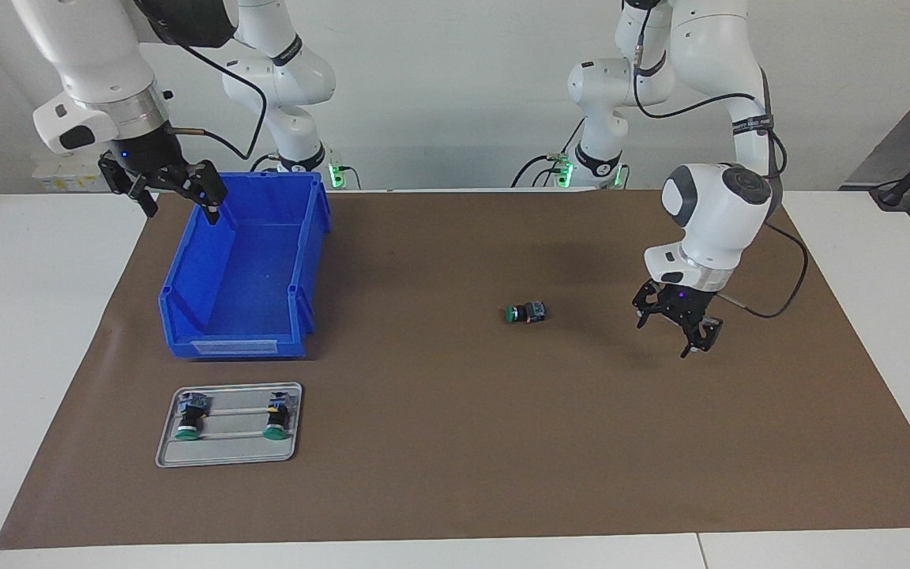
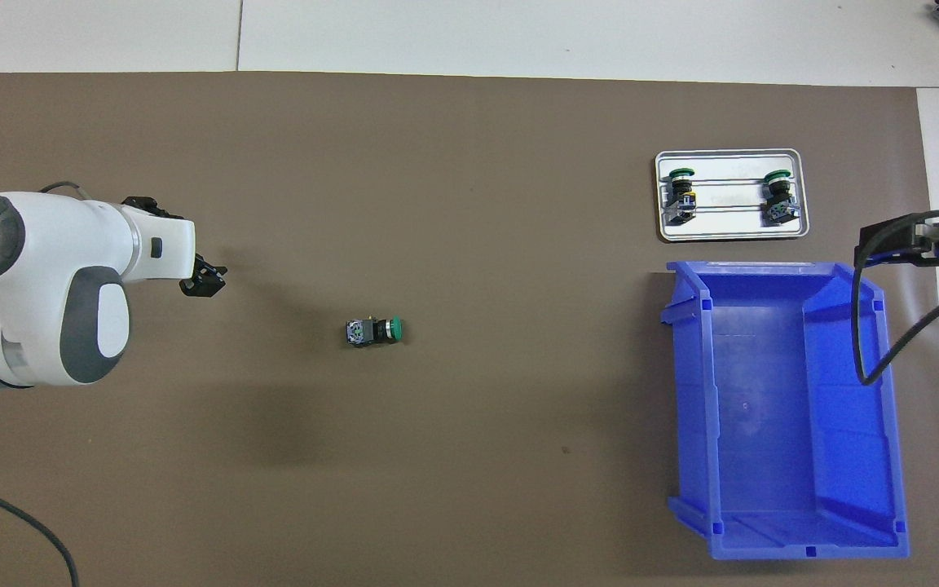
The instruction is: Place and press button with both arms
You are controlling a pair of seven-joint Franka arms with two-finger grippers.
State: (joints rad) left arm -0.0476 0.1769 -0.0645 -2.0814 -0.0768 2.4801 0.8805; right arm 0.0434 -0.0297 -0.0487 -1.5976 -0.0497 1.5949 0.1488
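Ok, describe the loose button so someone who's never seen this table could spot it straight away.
Start at the brown mat and skip the blue bin and the metal tray. The button lies alone on its side mid-mat, toward the left arm's end. Its two lookalikes sit in the tray.

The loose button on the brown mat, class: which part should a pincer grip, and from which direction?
Grip the stubby black body of the button, coming straight down. It lies on its side, alone on the mat, with both flanks free; the round green cap would slip. The left pincer is the closer one.
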